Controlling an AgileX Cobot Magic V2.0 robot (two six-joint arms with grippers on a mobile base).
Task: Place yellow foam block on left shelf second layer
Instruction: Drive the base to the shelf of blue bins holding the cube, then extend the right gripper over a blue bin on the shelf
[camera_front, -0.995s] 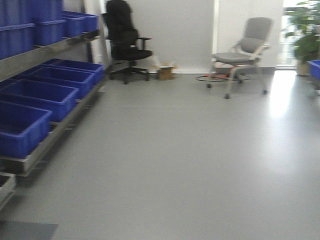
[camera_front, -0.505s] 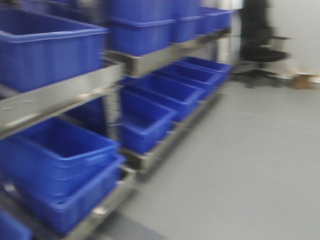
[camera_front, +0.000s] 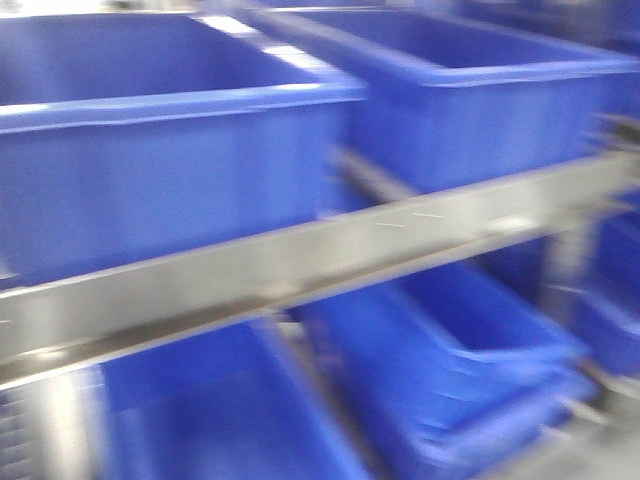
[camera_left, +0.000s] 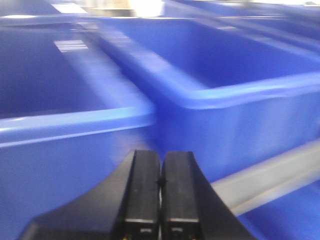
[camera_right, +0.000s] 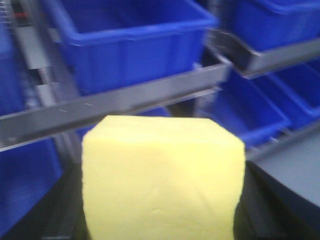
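The yellow foam block (camera_right: 162, 177) fills the lower middle of the right wrist view, held between the black fingers of my right gripper (camera_right: 162, 210), which is shut on it. Beyond the block stands the shelf (camera_right: 115, 102) with blue bins on its layers. In the left wrist view my left gripper (camera_left: 160, 170) is shut, its two black fingers pressed together with nothing between them, pointing at blue bins (camera_left: 235, 85) close ahead. The front view shows the shelf's metal rail (camera_front: 330, 260) and blue bins (camera_front: 170, 150) very near; no gripper shows there.
Blue plastic bins (camera_right: 130, 40) sit side by side on each shelf layer, with more bins (camera_front: 470, 340) on the layer below. Metal rails and uprights (camera_right: 42, 65) frame them. A strip of grey floor (camera_right: 295, 165) shows at the right.
The front view has swung left from an open floor with chairs to the shelf, and the blue bins now fill the frame at close range.
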